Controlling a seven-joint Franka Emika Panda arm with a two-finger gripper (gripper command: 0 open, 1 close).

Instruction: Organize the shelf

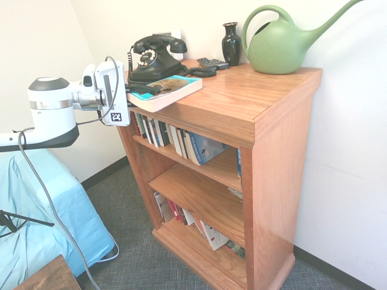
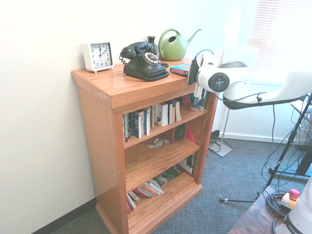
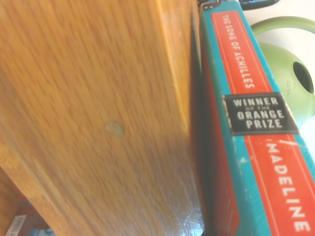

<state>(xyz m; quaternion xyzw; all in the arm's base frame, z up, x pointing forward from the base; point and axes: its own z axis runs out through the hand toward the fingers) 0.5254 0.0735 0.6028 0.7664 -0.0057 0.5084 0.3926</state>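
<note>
Shelf (image 1: 242, 121) of reddish-brown wood stands against the white wall, with a wide flat top and three tiers of leaning and fallen books. Its grain is smooth and a little glossy, so things can slide on it easily.

On the top stand a green plastic watering can (image 1: 284, 45) with a long spout, a black old telephone (image 1: 154, 57) with a curly cord, a white square clock (image 2: 98, 55) and a dark glazed vase (image 1: 231, 42).

At the front edge lies a book (image 1: 164, 90) with a teal and red cover, partly over the edge. The claw (image 1: 138, 90) is closed on its near end, pointing almost level.

I think the main risk is here: the grip is only at one end, so the book may tilt, slip out and fall to the floor. If it is pushed back, it could hit the telephone or catch the cord.
</note>
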